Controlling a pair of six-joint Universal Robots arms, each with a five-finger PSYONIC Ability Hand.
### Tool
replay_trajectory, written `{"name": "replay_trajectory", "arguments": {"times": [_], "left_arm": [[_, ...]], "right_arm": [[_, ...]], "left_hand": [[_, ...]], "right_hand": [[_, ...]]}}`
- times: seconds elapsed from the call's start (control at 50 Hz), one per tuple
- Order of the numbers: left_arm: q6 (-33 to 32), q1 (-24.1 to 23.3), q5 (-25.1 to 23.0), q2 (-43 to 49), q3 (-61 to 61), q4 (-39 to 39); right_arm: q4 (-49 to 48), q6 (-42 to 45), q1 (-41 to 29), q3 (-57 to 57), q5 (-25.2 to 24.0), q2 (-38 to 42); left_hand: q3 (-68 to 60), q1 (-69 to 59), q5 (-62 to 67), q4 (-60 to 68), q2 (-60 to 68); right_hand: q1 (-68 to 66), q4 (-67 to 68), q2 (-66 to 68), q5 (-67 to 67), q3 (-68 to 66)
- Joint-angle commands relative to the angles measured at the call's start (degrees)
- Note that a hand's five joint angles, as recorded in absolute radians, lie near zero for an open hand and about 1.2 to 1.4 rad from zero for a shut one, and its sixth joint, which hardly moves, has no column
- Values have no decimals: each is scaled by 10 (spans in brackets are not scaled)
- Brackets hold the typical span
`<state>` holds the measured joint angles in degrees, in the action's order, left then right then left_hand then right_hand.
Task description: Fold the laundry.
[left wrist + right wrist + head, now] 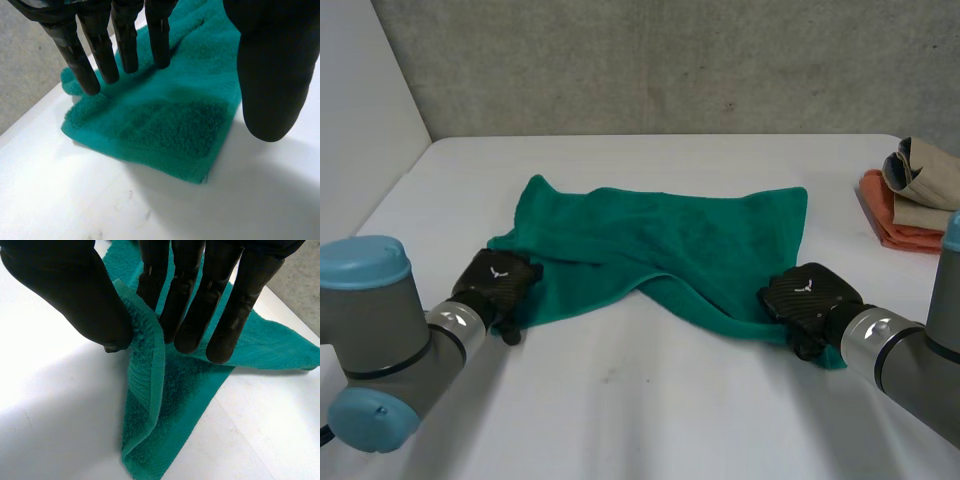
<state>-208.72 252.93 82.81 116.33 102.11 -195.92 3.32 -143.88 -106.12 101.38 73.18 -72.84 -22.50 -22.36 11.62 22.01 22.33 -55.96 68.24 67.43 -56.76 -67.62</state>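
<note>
A green towel (660,240) lies spread and rumpled across the middle of the white table (620,400). My left hand (498,282) is at the towel's near left corner. In the left wrist view its fingers (100,55) are straight over the doubled corner of the towel (170,125), the thumb (270,75) stands apart, and nothing is gripped. My right hand (810,305) is at the near right corner. There its thumb (75,295) and fingers (200,300) pinch a raised fold of the towel's edge (150,410).
A folded stack stands at the table's far right edge, a beige cloth (925,175) on an orange one (895,215). A grey wall runs behind the table. Bare table lies in front of the towel, between the two arms.
</note>
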Motion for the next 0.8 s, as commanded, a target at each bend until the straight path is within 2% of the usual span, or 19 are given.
{"name": "replay_trajectory", "arguments": {"times": [0.02,0.62,0.8], "left_arm": [[-3,2,6,36,-16,-43],[-4,2,10,92,-68,-54],[-4,3,10,94,-81,-72]], "right_arm": [[-8,0,0,5,0,0],[-24,4,-1,16,2,2],[-24,4,-1,17,2,2]], "left_hand": [[-22,-23,31,27,23],[-65,-67,74,70,67],[-138,-139,147,143,139]], "right_hand": [[-240,118,126,-132,-124],[-240,118,126,-132,-124],[-240,118,126,-132,-124]]}}
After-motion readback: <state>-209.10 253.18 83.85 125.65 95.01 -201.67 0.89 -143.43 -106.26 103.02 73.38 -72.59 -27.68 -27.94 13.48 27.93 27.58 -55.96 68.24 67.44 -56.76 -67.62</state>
